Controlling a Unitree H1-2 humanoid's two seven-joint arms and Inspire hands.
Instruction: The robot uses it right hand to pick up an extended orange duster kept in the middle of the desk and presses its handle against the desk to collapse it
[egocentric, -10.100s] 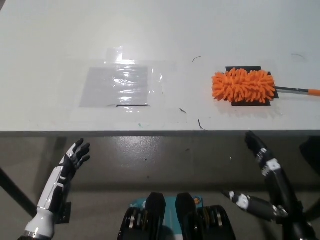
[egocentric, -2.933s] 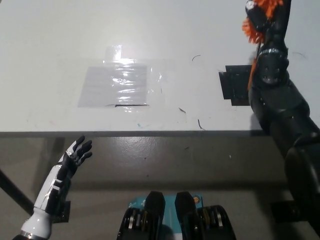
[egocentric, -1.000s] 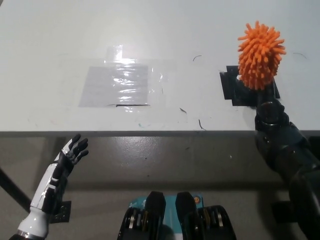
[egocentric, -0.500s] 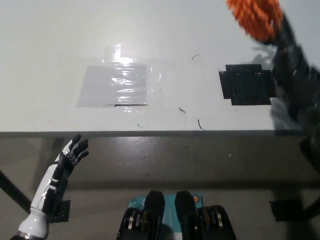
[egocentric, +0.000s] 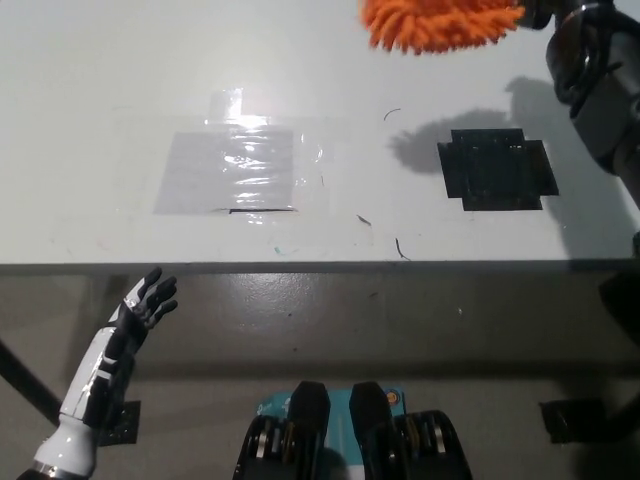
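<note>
The orange duster (egocentric: 440, 24) hangs in the air at the picture's top edge, its fluffy head lying sideways and pointing left. Its handle is hidden. It casts a shadow (egocentric: 440, 140) on the white desk (egocentric: 330, 60). My black right hand (egocentric: 566, 24) is at the top right corner, shut on the duster's handle end, with the forearm running down the right edge. My white left hand (egocentric: 148, 300) rests open below the desk's front edge at the lower left.
A black tape patch (egocentric: 497, 170) lies on the desk's right side, under the raised duster. A clear plastic sheet (egocentric: 238, 170) is taped down left of the middle. The desk's front edge (egocentric: 300, 266) crosses the picture.
One second ago the duster stood upright over the black patch. Since then my right arm has lifted it, and its head has swung left. The left hand has stayed put.
</note>
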